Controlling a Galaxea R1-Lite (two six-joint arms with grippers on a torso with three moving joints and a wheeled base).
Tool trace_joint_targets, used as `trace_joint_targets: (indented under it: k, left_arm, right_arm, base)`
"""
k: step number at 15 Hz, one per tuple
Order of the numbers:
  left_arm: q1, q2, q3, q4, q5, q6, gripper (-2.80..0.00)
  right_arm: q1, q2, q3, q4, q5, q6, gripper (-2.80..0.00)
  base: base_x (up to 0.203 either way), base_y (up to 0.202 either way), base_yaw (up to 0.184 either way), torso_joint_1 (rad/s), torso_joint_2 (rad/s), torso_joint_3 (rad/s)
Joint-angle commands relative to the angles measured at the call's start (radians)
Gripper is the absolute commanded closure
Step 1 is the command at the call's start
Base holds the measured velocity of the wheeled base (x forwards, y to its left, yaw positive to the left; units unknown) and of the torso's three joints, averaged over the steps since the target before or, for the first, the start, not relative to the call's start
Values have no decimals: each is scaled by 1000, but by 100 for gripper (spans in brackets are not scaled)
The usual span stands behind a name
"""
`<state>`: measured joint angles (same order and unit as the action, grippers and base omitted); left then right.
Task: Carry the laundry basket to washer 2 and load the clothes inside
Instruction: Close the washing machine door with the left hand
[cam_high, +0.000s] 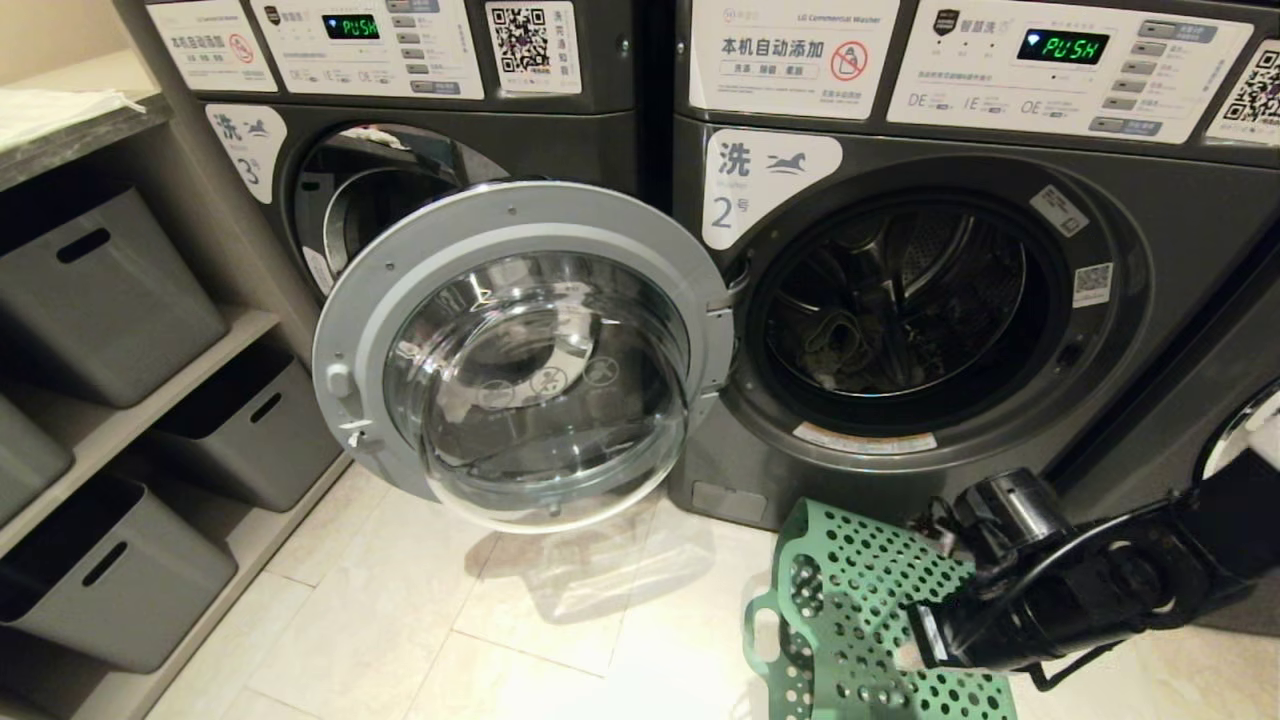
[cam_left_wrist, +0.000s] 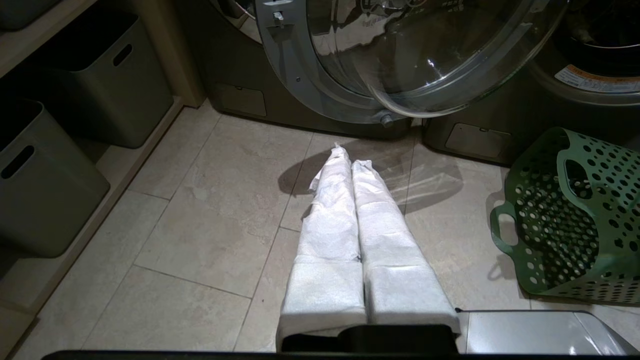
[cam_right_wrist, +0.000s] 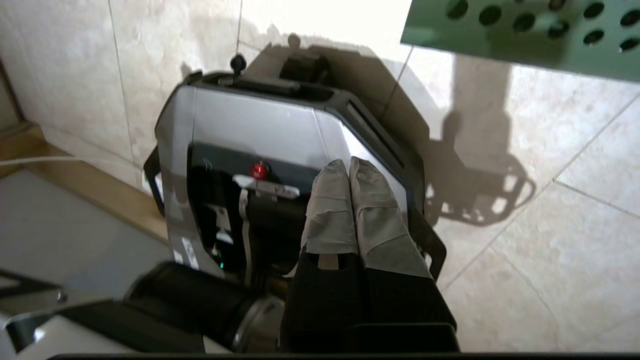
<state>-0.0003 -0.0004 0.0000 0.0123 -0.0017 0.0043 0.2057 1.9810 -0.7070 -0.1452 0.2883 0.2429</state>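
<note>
Your laundry basket (cam_high: 860, 620) is sitting tipped on the floor just in front of washer 2 (cam_high: 900, 300), door open, dark cloth lying in the drum. Carrying looks done, loading seemingly too. Right gripper (cam_right_wrist: 350, 175) over the basket and left gripper (cam_left_wrist: 350, 170) nearby are both keeping fingers together, holding nothing.

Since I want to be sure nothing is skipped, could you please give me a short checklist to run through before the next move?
1. Washer 2 door swung open: ok.
2. Laundry basket on the floor in front of washer 2: ok.
3. Basket emptied of clothes: cannot tell from the head view; the left wrist view shows no garment in the part it sees.
4. Clothes in the drum: fabric lies there, ok.
5. Right end effector shut and empty: ok.
6. Left end effector shut, empty, above bare floor tiles: ok.
</note>
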Motion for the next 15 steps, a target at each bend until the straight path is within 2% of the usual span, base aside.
trace_joint_targets:
  k: [1,4,7,10,12,15]
  left_arm:
    - [-1,-1,2,0,0,0,0]
    - [-1,-1,2,0,0,0,0]
    - [0,-1,2,0,0,0,0]
    - [0,-1,2,0,0,0,0]
    - [0,-1,2,0,0,0,0]
    - [0,-1,2,0,0,0,0]
  right_arm:
    - [34,100,-2,-80,-24,26,0]
    - [87,202,-31,-213,-177,58,0]
    - [90,259,-117,-245,-236,61,0]
    - [90,306,-192,-239,-259,61,0]
    - [89,321,-213,-231,-339,49,0]
    - [26,274,-218,-157,-343,19,0]
  base:
    - [0,0,0,0,0,0]
    - [0,0,0,0,0,0]
    - [0,0,0,0,0,0]
    - [0,0,0,0,0,0]
    - [0,0,0,0,0,0]
    - [0,0,0,0,0,0]
